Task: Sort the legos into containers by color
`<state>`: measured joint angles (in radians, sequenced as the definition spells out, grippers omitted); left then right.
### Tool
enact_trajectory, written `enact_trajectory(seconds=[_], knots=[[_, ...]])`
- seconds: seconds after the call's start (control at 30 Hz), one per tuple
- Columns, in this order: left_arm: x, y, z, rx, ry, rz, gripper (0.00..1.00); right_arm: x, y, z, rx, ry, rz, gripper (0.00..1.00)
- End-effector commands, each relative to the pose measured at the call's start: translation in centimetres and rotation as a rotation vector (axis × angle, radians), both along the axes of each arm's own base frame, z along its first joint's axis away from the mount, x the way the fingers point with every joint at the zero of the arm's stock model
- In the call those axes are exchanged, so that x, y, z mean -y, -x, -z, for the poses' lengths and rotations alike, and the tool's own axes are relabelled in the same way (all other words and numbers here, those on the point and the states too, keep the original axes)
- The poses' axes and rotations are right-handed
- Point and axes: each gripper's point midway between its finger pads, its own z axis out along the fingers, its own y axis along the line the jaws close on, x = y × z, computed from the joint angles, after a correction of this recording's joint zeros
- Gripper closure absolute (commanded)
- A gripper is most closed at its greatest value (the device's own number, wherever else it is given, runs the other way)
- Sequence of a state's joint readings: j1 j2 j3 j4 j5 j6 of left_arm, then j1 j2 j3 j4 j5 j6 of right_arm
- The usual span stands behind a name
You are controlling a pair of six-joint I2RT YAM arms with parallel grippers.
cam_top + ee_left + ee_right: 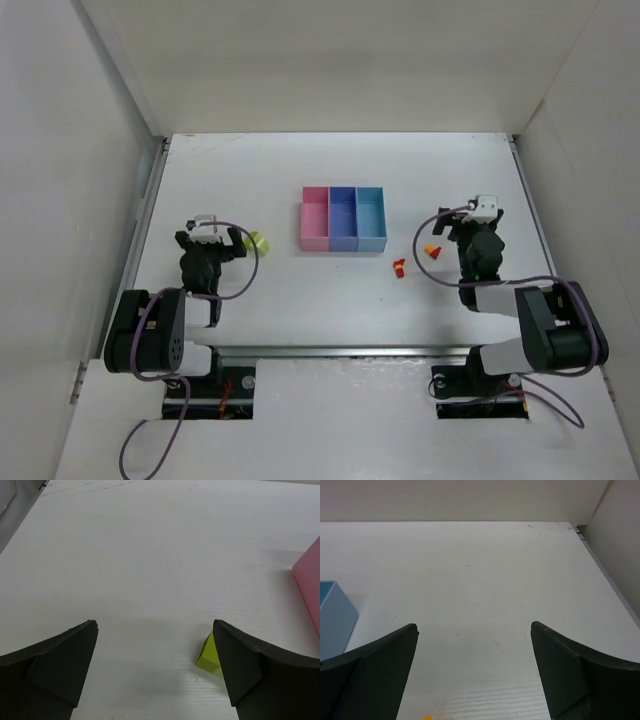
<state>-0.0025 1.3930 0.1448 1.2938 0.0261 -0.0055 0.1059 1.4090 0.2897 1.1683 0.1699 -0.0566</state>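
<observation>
You have joined rectangular plastic bins [343, 246] in pink, medium blue and light blue, a tiny yellow-green plastic brick [257, 241], a red brick [399, 267] and an orange-yellow brick [433, 250].

- My left gripper [155, 629]: fingers [55, 672] matt black, rubbery-looking, edges slightly rough.
- My right gripper [473, 627]: fingers [370, 675] in the same matt black finish.
- The table [150, 555]: white, matt, with a fine ribbed grain.
- The yellow-green lego [206, 654]: smooth plastic, faint sheen.
- The pink bin [307, 585] and the light blue bin [335, 615]: smooth plastic, even and dull.
- The rail [340, 350] before my bases: bare metal, softly shiny.
</observation>
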Motion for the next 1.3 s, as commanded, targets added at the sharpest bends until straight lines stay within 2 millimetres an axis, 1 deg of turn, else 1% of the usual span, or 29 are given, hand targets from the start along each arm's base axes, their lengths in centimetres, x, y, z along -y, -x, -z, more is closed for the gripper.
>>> enact_trajectory(seconds=[0.0, 0.03, 0.07, 0.1, 0.13, 0.17, 0.23, 0.27, 0.3, 0.33, 0.37, 0.4, 0.47, 0.5, 0.53, 0.6, 0.63, 0.67, 0.7, 0.73, 0.8, 0.83, 0.9, 0.97, 1.0, 1.07, 1.1, 1.2, 1.27], knots=[[0.4, -1.0, -6.8, 0.258, -0.012, 0.029, 0.00, -0.5, -1.1, -3.1, 0.031, 0.004, -0.016, 0.00], [0.4, -1.0, -6.8, 0.258, -0.012, 0.029, 0.00, -0.5, -2.4, -5.7, 0.047, 0.001, -0.007, 0.00], [0.7, -1.0, -6.8, 0.258, -0.010, 0.038, 0.00, -0.5, -2.7, -4.5, -0.066, 0.013, -0.007, 0.00], [0.5, -1.0, -6.8, 0.258, -0.010, 0.028, 0.00, -0.6, -3.4, -7.4, -0.004, 0.007, -0.007, 0.00], [0.7, -1.1, -6.9, 0.264, -0.023, 0.025, 0.00, -0.6, -3.7, -6.9, -0.065, 0.013, -0.007, 0.00], [0.7, -0.7, -6.9, 0.275, -0.023, 0.025, 0.00, -1.0, -4.4, -9.9, -0.019, 0.009, -0.027, 0.00], [1.9, 0.0, -7.5, 0.306, -0.060, 0.102, 0.00, -1.5, -4.5, -12.4, 0.004, 0.019, -0.055, 0.00], [2.4, 0.0, -7.4, 0.289, -0.070, 0.133, 0.00, -2.1, -4.7, -15.0, 0.053, 0.017, -0.085, 0.00], [2.7, -0.7, -11.4, 0.367, -0.075, 0.147, 0.00, -2.7, -4.6, -16.4, 0.077, 0.028, -0.105, 0.00], [3.8, -1.4, -8.9, 0.190, -0.079, 0.215, 0.00, -2.5, -4.5, -17.9, 0.102, 0.053, -0.103, 0.00], [4.5, -2.1, -10.3, 0.174, -0.183, 0.283, 0.00, -3.5, -4.4, -18.4, 0.091, 0.072, -0.124, 0.00], [5.4, -2.6, -11.9, 0.166, -0.262, 0.360, 0.00, -3.7, -4.5, -21.2, 0.131, 0.093, -0.118, 0.00], [7.3, -3.7, -17.0, 0.153, -0.392, 0.504, 0.00, -3.9, -5.1, -21.7, 0.094, 0.201, -0.078, 0.00], [6.8, -4.2, -18.9, 0.181, -0.521, 0.507, 0.00, -4.3, -5.0, -23.9, 0.122, 0.232, -0.020, 0.00], [7.1, -4.5, -23.4, 0.255, -0.623, 0.506, 0.00, -4.3, -5.0, -24.5, 0.120, 0.278, 0.022, 0.00], [7.1, -4.2, -21.7, 0.157, -0.860, 0.600, 0.00, -4.0, -5.3, -25.0, 0.088, 0.380, 0.133, 0.00], [6.5, -4.7, -21.1, 0.152, -1.159, 0.645, 0.00, -3.8, -5.3, -27.3, 0.121, 0.354, 0.172, 0.00], [7.0, -4.1, -19.2, 0.064, -1.239, 0.717, 0.00, -3.6, -5.4, -27.6, 0.132, 0.259, 0.201, 0.00], [5.6, -4.1, -17.8, -0.045, -1.322, 0.685, 0.00, -3.5, -5.4, -27.5, 0.116, 0.229, 0.204, 0.00], [5.5, -4.0, -17.0, -0.099, -1.362, 0.697, 0.00, -5.7, -5.9, -27.4, 0.115, 0.251, 0.072, 0.00], [6.5, -2.6, -13.0, -0.255, -1.395, 0.804, 0.00, -9.5, -5.9, -27.5, 0.095, 0.297, -0.152, 0.00], [7.1, -2.0, -11.7, -0.300, -1.378, 0.846, 0.00, -12.2, -5.3, -25.9, 0.040, 0.296, -0.319, 0.00], [9.4, -1.3, -10.3, -0.365, -1.248, 0.883, 0.00, -13.9, -4.9, -25.2, -0.006, 0.197, -0.423, 0.00], [10.4, -1.2, -9.7, -0.431, -1.120, 0.889, 0.00, -15.2, -4.3, -24.1, -0.035, 0.154, -0.513, 0.00], [11.1, -2.4, -9.8, -0.463, -1.069, 0.889, 0.00, -15.4, -4.3, -22.4, -0.069, 0.157, -0.526, 0.00], [11.4, -2.2, -8.4, -0.602, -0.941, 0.878, 0.00, -15.0, -4.1, -21.4, -0.094, 0.139, -0.505, 0.00], [11.6, -2.7, -6.2, -0.692, -0.914, 0.900, 0.00, -14.6, -4.2, -20.2, -0.122, 0.129, -0.482, 0.00], [12.0, -2.9, -8.0, -0.758, -0.825, 1.024, 0.00, -13.1, -4.1, -18.6, -0.157, 0.123, -0.397, 0.00], [12.5, -4.7, -11.2, -0.653, -0.753, 1.034, 0.00, -13.0, -3.3, -18.7, -0.157, 0.124, -0.395, 0.00]])
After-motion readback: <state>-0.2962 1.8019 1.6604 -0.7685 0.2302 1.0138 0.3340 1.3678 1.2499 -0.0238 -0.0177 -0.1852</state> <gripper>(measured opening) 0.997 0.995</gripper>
